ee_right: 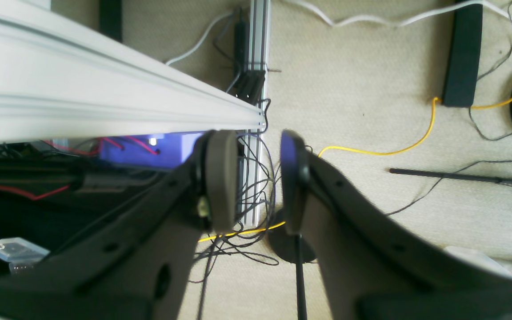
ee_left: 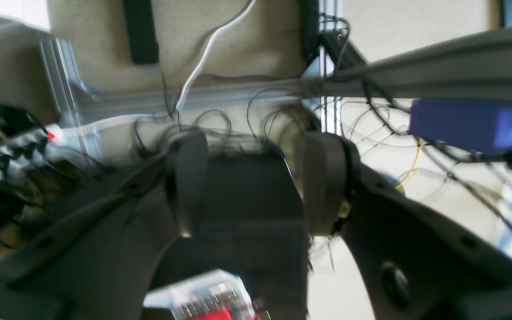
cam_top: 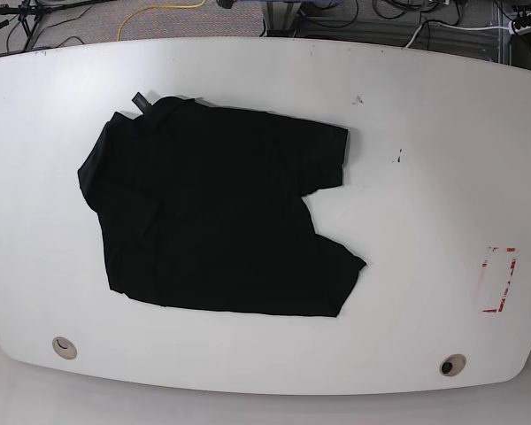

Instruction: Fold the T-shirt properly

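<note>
Both grippers, left (ee_left: 256, 182) and right (ee_right: 254, 178), gape empty; T-shirt (cam_top: 212, 217) lies flat.

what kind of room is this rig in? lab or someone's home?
Most likely a robotics lab or workshop: a white table with a T-shirt on it, aluminium framing, and loose cables trailing across the beige carpet.

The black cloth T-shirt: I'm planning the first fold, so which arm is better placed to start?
Probably the right arm. The wrinkled black cloth T-shirt lies toward the base view's left on the white table, the right arm's side. Neither arm is over the table; both wrist cameras show only floor and cables, and both grippers hold nothing.
</note>
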`<state>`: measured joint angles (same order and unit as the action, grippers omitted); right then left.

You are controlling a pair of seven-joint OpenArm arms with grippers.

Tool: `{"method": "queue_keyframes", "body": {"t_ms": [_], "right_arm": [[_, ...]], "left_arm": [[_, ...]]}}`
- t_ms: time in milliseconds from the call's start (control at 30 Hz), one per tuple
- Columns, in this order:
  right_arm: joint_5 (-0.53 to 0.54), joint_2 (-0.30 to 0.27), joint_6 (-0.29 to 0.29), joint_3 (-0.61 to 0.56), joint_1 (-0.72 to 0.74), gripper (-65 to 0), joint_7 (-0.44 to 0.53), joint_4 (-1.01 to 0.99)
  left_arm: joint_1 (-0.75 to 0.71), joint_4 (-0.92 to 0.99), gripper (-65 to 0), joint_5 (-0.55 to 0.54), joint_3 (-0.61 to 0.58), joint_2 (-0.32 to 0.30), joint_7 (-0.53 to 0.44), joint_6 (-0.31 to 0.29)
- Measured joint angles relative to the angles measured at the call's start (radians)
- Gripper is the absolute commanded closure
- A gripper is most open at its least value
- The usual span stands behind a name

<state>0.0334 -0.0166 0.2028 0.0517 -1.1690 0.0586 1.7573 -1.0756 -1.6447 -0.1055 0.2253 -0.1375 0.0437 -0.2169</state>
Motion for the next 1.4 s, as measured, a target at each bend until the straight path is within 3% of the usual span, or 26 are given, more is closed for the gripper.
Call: {"method": "queue_keyframes", "body": {"t_ms": [667,1400], "right_arm": [[0.000,0.002,-0.001,0.011,-0.092,-12.8,-0.051,0.203],[0.023,0.003,-0.005,0.086,-0.071,-14.3,-0.044,0.313]], "left_arm": [[-0.063,-0.141,-31.0,0.029,0.004,-0.008,-0.008,0.018],[-0.056,-0.277,-31.3,0.029,0.071,-0.012,-0.008,0.016]]}}
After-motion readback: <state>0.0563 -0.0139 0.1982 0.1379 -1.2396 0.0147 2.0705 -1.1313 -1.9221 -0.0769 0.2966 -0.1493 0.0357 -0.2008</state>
